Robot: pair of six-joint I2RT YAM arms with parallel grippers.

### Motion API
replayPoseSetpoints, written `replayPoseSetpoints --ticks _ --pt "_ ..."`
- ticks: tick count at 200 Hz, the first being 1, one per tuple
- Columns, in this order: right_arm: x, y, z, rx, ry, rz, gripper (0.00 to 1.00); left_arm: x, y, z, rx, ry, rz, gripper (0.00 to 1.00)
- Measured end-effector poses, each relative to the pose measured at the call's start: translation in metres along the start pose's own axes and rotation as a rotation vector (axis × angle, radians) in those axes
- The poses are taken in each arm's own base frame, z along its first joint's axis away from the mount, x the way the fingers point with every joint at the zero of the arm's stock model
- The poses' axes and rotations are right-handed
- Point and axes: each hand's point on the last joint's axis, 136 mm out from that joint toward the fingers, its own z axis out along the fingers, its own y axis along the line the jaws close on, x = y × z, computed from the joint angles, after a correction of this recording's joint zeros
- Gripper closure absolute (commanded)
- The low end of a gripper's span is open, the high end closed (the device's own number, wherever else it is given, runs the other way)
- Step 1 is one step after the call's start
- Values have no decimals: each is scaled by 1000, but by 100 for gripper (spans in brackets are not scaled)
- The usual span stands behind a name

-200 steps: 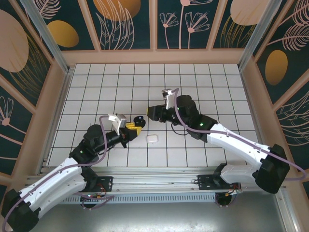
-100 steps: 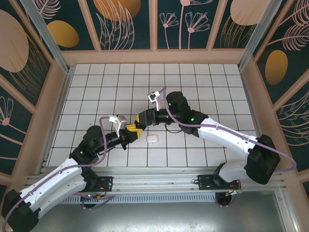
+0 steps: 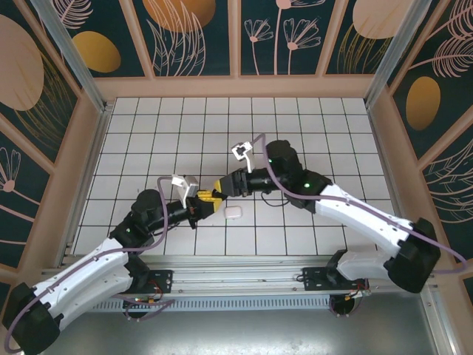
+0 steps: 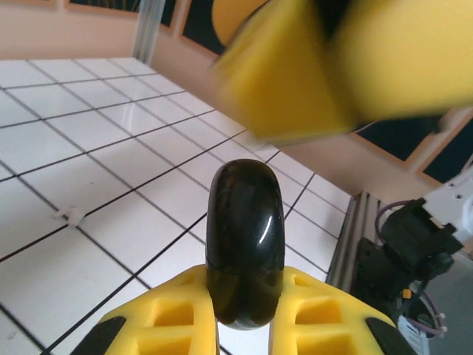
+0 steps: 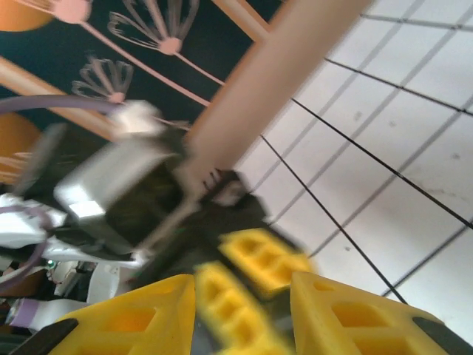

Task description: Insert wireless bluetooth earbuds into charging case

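Two grippers meet over the tiled worktop (image 3: 148, 133). Left gripper (image 3: 201, 198): clamped on the lower end of a glossy black charging case (image 4: 244, 244). Right gripper (image 3: 219, 186): jaws part-way apart, holding nothing, just beside it. White case (image 3: 232, 212) lies nearby. Tiny white piece (image 4: 70, 215), possibly an earbud, on a tile. Judged: hard, light, slippery; pinch the flat sides.

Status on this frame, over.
Left gripper shut on black case. Right gripper open, tips next to it. White case on table nearby, not in the way.
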Motion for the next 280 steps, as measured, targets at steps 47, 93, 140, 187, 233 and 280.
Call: replayPoseSetpoints --ticks 47,93,140,187,233,280 --pt "-13 46 -37 -74 -98 -111 59 3 12 3 -54 12 -32 100" --pt "-11 -17 -41 219 -155 -3 58 5 42 9 -203 60 -75 100" --pt "15 -83 -54 467 -166 177 55 32 113 6 -397 156 -239 100" --pt "51 -122 -60 603 -143 332 52 33 200 -5 -536 158 -451 100" --pt "80 -147 -61 672 -109 434 50 37 274 -1 -580 150 -623 100" --pt "108 -169 -52 739 -45 521 46 59 306 13 -613 196 -694 90"
